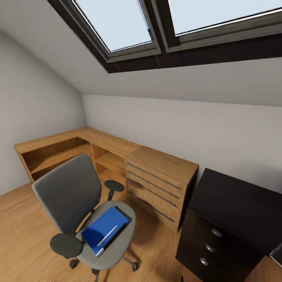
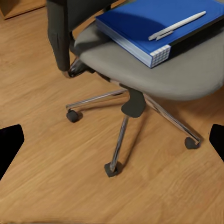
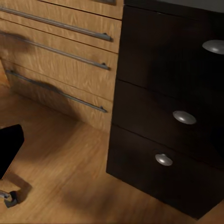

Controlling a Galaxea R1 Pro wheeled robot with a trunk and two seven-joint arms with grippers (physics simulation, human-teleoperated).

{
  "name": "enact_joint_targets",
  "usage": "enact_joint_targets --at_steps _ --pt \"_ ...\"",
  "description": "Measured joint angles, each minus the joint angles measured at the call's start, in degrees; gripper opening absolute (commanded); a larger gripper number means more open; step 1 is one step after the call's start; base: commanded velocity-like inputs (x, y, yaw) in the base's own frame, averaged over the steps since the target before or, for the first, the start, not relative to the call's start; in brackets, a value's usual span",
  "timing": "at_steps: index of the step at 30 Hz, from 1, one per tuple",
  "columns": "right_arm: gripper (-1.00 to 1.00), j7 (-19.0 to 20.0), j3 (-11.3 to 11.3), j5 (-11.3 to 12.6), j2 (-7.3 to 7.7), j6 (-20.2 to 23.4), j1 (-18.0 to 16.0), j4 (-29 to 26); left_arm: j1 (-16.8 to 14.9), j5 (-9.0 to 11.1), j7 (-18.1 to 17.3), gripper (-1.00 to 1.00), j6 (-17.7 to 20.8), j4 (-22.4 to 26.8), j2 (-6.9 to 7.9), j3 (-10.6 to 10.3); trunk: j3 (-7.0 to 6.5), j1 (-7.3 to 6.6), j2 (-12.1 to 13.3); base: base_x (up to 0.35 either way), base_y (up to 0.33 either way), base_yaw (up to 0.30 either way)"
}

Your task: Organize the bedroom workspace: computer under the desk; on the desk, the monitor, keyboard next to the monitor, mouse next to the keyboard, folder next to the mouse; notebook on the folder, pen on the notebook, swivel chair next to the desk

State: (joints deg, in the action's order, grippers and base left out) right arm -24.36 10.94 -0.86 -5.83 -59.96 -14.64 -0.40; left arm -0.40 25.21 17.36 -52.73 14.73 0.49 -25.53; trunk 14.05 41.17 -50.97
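Observation:
The swivel chair [image 1: 72,194] stands on the wooden floor, left of the desk and apart from it. On its grey seat lies the blue folder [image 1: 103,229] with the white pen [image 1: 107,235] on top. A thin dark edge shows under the folder's side; I cannot tell what it is. The desk [image 1: 235,203] has a black top and a black three-drawer unit [image 3: 163,107]. My left gripper [image 2: 112,144] hangs open above the chair's chrome base [image 2: 123,126], below the folder [image 2: 149,23] and pen [image 2: 177,25]. My right gripper [image 3: 112,144] faces the drawer unit; one black finger [image 3: 8,145] sits far out at the frame edge.
A light wooden drawer chest [image 1: 160,184] stands against the desk's left side, and a low wooden shelf unit [image 1: 66,150] runs into the corner. Skylights sit in the sloped ceiling. A dark, pale-edged object [image 1: 276,254] shows at the desk's right end.

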Motion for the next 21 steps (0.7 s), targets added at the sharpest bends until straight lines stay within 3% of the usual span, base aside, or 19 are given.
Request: enact_joint_targets --at_steps 5,17,21 --pt "1.0 0.02 0.07 -0.01 -0.05 0.02 0.0 0.03 0.03 0.01 -0.13 1.0 0.06 -0.01 0.0 -0.06 0.0 0.01 0.0 -0.073 0.055 0.286" --pt "1.0 1.31 0.22 -0.01 -0.05 0.03 0.02 0.39 0.02 0.22 -0.26 1.0 0.22 0.06 0.0 0.07 0.07 0.03 0.01 -0.239 0.221 0.283" --pt "1.0 2.19 0.21 0.01 0.0 0.01 0.0 0.45 0.01 0.31 0.06 1.0 0.15 0.08 0.0 0.29 0.17 0.01 0.0 -0.099 0.077 0.277"
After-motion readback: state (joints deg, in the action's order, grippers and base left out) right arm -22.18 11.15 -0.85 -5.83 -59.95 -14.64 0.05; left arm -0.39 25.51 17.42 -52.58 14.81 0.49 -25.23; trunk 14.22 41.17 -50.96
